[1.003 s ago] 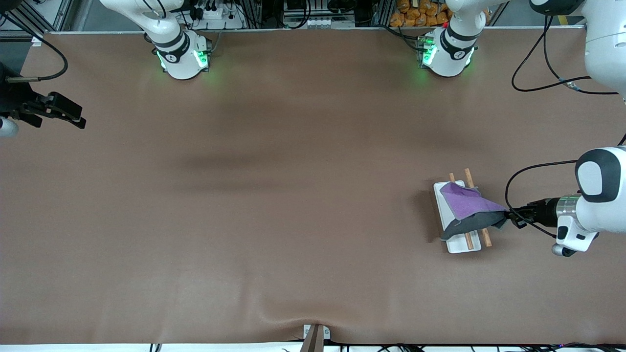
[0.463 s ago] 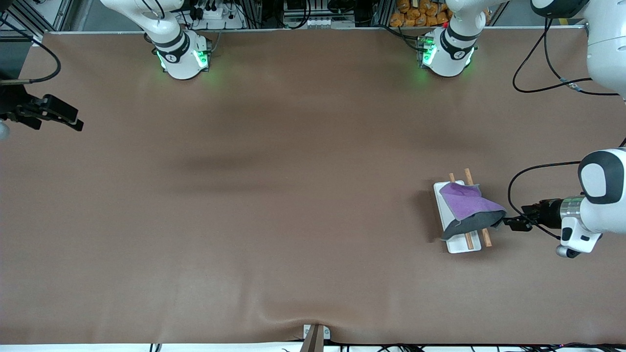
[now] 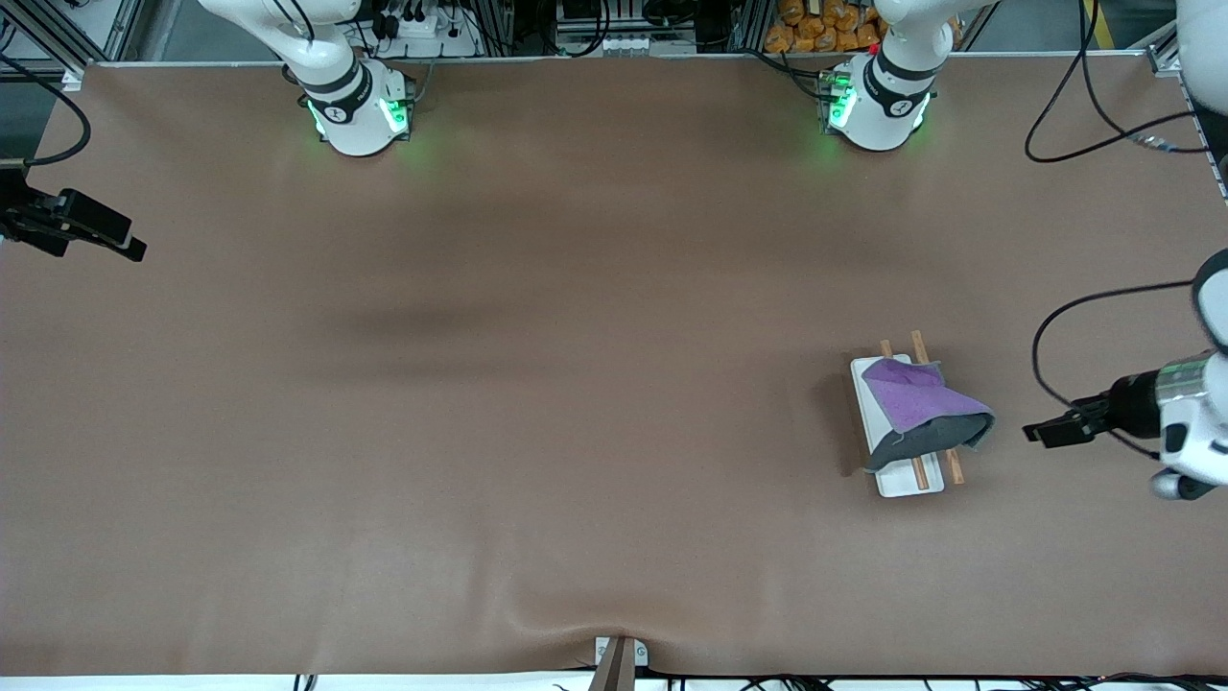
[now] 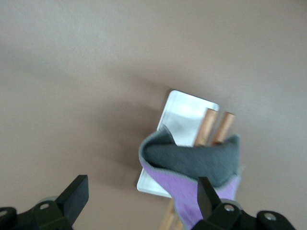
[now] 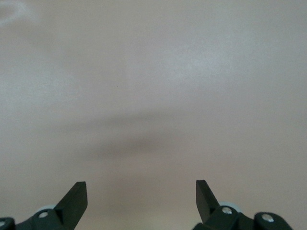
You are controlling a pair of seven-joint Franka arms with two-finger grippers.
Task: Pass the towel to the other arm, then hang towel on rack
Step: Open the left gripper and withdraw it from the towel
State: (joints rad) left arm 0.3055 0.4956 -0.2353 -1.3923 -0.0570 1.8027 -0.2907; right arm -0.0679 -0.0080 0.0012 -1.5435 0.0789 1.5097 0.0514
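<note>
Left claw (image 3: pixel 1041 431), fingers now spread and empty, has let go of the towel (image 3: pixel 923 413) and drawn back; it hangs over bare surface (image 3: pixel 576 384) at the towel's 3 o'clock in the front view. Towel stays draped over the rack (image 3: pixel 897 480), purple side up, so the hanging looks done. Right claw (image 3: pixel 96 230) waits open at the surface's 9 o'clock edge. Left wrist view shows the grey fold (image 4: pixel 192 160) draped over both rods; the front view alone shows both arms clear
</note>
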